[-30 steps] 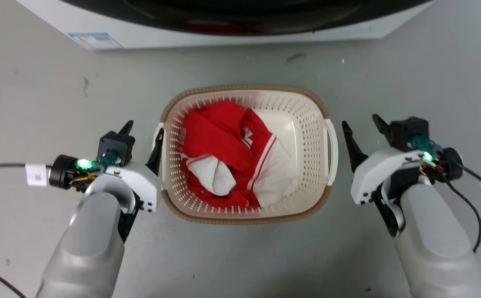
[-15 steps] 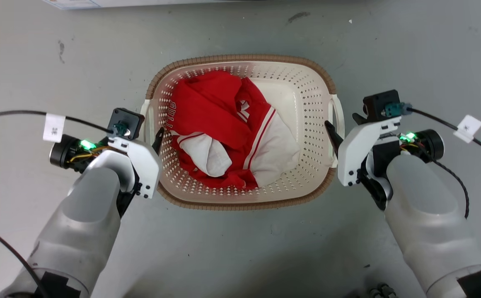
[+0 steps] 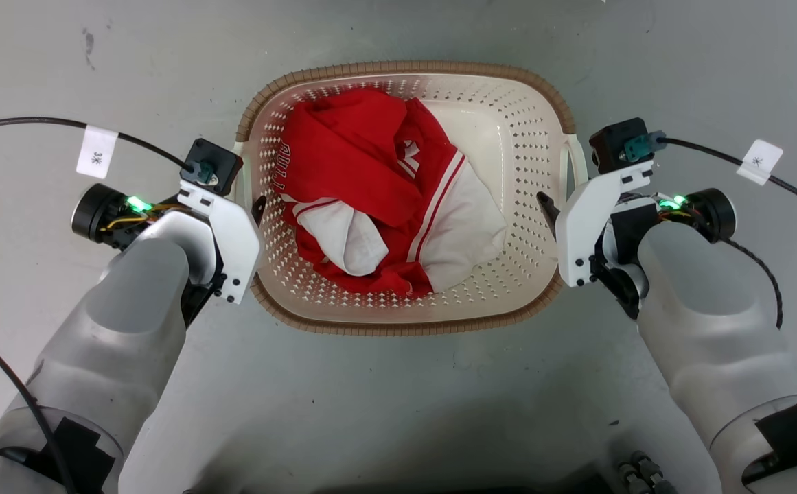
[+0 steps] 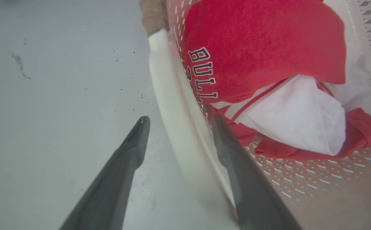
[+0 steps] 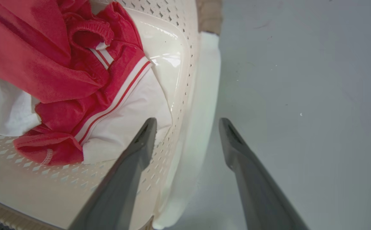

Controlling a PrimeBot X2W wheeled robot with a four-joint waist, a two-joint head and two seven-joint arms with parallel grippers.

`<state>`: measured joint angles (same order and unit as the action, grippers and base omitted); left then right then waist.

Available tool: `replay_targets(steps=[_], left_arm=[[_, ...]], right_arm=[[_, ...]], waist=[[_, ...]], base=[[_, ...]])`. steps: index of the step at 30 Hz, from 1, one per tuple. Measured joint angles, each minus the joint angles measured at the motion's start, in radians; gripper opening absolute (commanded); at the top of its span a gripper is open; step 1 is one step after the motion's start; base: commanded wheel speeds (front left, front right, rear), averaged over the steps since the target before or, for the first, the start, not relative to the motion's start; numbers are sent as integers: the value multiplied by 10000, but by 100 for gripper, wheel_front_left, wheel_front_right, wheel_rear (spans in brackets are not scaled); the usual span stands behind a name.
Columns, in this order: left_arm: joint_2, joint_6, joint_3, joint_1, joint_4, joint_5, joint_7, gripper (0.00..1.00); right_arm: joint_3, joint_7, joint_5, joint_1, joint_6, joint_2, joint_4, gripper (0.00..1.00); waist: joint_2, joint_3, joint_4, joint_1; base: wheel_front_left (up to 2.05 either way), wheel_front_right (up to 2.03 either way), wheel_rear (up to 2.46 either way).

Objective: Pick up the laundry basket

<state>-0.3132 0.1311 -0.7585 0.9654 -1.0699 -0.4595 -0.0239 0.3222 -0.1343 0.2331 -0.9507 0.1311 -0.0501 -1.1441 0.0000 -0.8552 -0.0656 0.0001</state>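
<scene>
Closing in from each side over the last second, the left hand (image 4: 179, 118) and right hand (image 5: 188, 121) now straddle the left handle (image 4: 174, 105) and right handle (image 5: 204, 95) of the laundry basket (image 3: 405, 68), fingers apart, not yet clamped. The basket sits on the grey floor (image 3: 405, 412) holding red and white clothes (image 3: 377, 199). Nothing seems to block the lift.

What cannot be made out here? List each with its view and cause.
Head view: much of the floor of the cream perforated plastic laundry basket, covered by the red-and-white garment.
Left wrist view: the garment's lettering beyond "BULL", under a fold.
Left wrist view: near end of the white side handle, behind a left pincer finger.
Head view: print on the right white cable tag, too small.
</scene>
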Motion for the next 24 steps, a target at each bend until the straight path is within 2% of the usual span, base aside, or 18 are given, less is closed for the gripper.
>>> replay_targets(steps=[22,23,24], left_arm=[[-148,-2,-1983,688,-169,-1473,520,100],[-142,-2,-2073,700,-159,-1547,522,44],[-140,-2,-2155,709,-148,-1616,525,44]], right_arm=[[683,347,859,-543,0,0,-660,100],[696,374,859,-553,0,0,-688,73],[698,387,859,-572,0,0,-734,73]], waist=[[0,-302,134,-1],[0,-311,143,-1],[0,-323,153,-1]], base=[[0,0,0],[0,0,0],[0,0,0]])
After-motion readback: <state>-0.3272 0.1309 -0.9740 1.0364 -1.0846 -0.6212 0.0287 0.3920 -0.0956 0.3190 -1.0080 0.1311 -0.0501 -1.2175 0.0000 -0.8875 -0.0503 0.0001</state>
